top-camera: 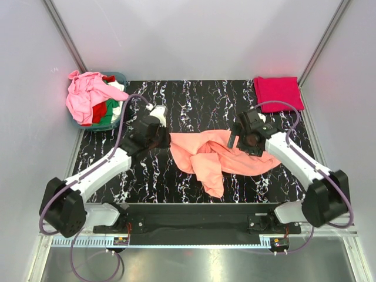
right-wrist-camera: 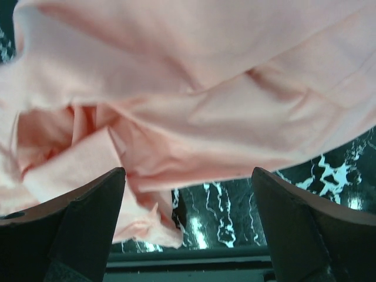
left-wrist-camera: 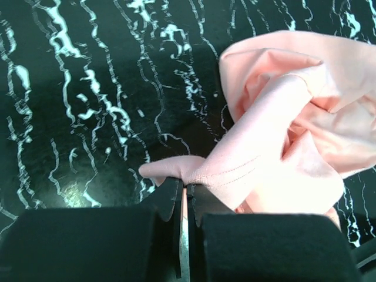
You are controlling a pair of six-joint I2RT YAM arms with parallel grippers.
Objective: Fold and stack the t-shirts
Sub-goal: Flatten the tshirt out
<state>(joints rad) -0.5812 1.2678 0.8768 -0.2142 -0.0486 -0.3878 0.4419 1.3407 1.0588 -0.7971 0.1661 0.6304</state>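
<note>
Tub back left was stuffed with pink, red, green and white t-shirts, left gripper was clamped on the salmon-orange t-shirt on the table, right gripper gaped wide over it.

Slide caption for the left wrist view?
Left gripper shut on a stitched edge of the salmon-orange t-shirt over the black marbled table.

I read left arm reaching forward and inward from base, wrist turned toward centre. Left hand pinched tight: fingers pressed together on hem of salmon-orange t-shirt. Right arm angled in from opposite side, elbow out toward edge. Right hand spread wide, fingers well apart, cloth lying below them, unclamped.
</note>
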